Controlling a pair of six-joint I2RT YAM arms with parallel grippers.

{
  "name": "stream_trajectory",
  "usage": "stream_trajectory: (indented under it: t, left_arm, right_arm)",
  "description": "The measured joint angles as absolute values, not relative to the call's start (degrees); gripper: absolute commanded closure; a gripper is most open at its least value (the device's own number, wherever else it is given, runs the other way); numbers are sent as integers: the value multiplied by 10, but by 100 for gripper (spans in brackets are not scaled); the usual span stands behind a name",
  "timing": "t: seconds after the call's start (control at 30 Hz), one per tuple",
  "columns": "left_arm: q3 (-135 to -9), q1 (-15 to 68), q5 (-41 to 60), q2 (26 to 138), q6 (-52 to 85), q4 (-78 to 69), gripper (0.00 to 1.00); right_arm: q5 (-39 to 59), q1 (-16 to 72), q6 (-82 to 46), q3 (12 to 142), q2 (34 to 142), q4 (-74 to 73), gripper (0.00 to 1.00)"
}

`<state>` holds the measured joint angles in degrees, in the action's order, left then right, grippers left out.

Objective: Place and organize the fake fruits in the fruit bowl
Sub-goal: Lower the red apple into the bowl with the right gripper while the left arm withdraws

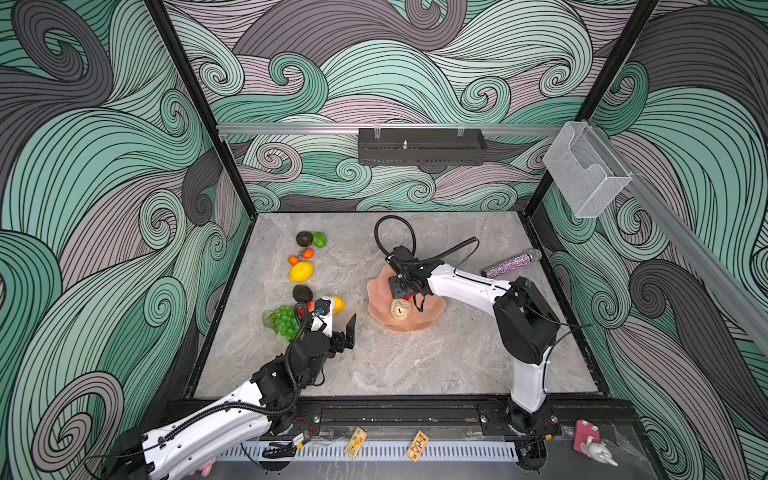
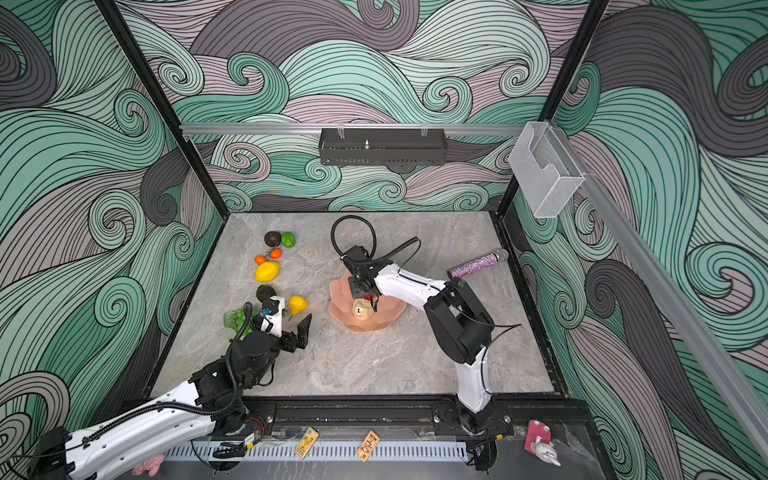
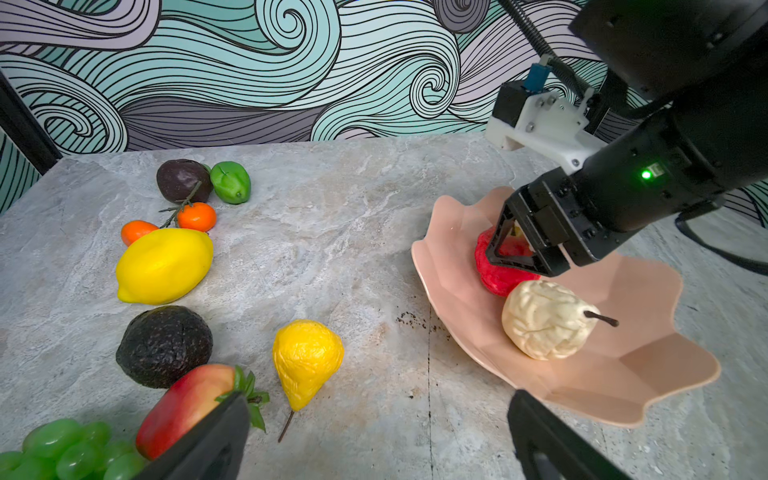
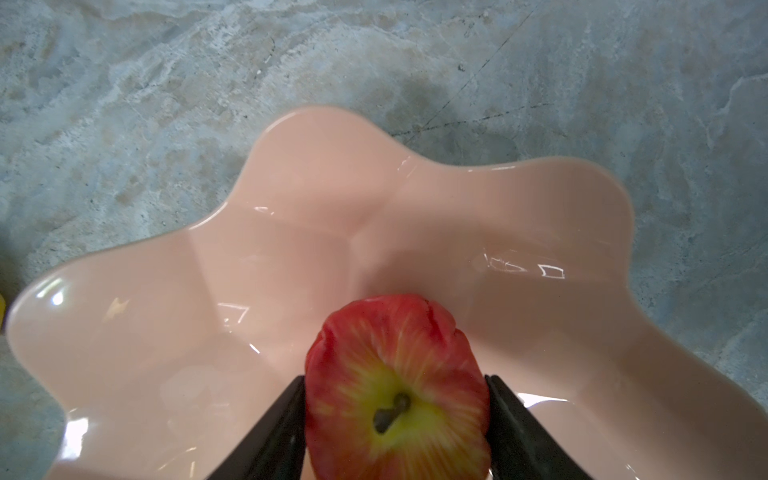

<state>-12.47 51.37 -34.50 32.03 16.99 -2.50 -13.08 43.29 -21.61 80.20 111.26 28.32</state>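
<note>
On the left of the table, the green grape bunch [image 1: 284, 322], a dark avocado [image 3: 164, 345], the lemon [image 3: 164, 266] and a crumpled yellow pear [image 3: 307, 361] lie loose. My left claw [image 3: 378, 401] hangs just beside them, jaws wide apart. Right of centre, the pink fruit bowl [image 3: 457, 216] holds a beige bumpy pear [image 3: 544, 320] just beside the red apple [image 4: 395, 340]. My right claw [image 4: 395, 382] straddles that apple inside the bowl, a finger against each side. Whether they squeeze or merely touch, I cannot tell.
</note>
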Motion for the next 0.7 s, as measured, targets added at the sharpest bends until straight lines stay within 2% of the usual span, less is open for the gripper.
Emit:
stream_trajectory:
  t: [0.33,0.7]
  left_arm:
    - [-125,511,-347,320,170,-25,1]
    - [-125,511,-348,321,172,-25,1]
  right_arm:
    - [-131,433,-217,799,1112,286,20]
    - [-132,433,-217,799,1108,293,13]
